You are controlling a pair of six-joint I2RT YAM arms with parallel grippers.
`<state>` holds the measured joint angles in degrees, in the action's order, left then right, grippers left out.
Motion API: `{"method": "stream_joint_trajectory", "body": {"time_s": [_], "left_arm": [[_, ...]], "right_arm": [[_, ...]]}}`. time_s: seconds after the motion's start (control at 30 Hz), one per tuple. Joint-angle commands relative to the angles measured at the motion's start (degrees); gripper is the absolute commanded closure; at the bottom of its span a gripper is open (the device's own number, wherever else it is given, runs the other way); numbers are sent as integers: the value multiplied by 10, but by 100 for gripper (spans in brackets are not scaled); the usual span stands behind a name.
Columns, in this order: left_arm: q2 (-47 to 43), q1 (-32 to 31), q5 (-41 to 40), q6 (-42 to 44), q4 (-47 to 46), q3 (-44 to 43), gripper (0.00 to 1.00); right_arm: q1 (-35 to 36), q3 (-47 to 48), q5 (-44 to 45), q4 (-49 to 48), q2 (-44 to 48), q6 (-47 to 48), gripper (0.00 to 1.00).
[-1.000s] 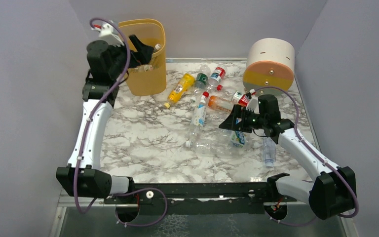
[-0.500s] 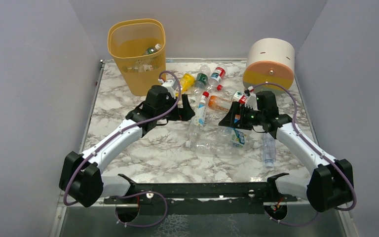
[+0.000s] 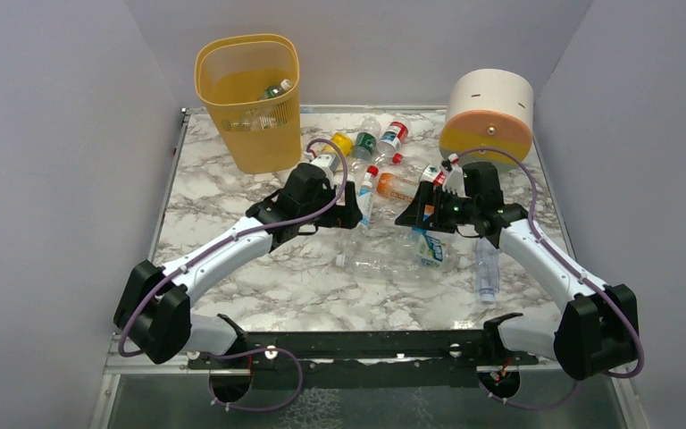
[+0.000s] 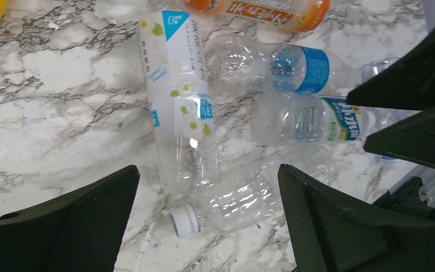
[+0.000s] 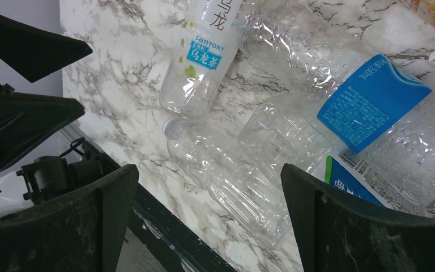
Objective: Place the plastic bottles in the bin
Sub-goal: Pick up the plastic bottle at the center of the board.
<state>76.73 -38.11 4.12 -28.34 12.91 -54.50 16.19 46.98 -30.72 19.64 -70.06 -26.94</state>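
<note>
The yellow bin stands at the far left corner of the marble table. At least one white-capped bottle lies inside it. The other bottles lie on the table between the bin and the round white and orange drum, most of them on their sides in a loose heap toward the middle and right.

The left claw hangs over the left side of this heap, its jaws spread wide with nothing between them. Its wrist camera looks down on a white-labelled bottle printed with green leaves. A bare clear bottle with a white cap lies crosswise at that bottle's base, touching it. Just beside them lie a blue-labelled bottle and a green-and-blue-labelled bottle. An orange bottle shows at the top edge of that view.

The right claw faces the left one from the other side of the same heap, also fully open and gripping nothing. Its wrist camera shows the blue-labelled, leaf-printed and bare clear bottles below its fingers.

One more clear bottle lies apart from the heap, beside the right arm and nearer the front edge.
</note>
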Motion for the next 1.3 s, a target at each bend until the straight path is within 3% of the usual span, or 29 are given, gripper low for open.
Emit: {"method": "stream_joint_trajectory", "body": {"time_s": [0.0,0.63,1.27], "left_arm": [[18,-15,-45,4,8,-20,1],[57,-33,-91,41,8,-31,1],[179,-46,-91,37,-24,-57,1]], "right_arm": [[3,6,10,0,11,0,0],[3,25,48,-9,-2,2,1],[3,9,29,-23,9,-9,0]]}}
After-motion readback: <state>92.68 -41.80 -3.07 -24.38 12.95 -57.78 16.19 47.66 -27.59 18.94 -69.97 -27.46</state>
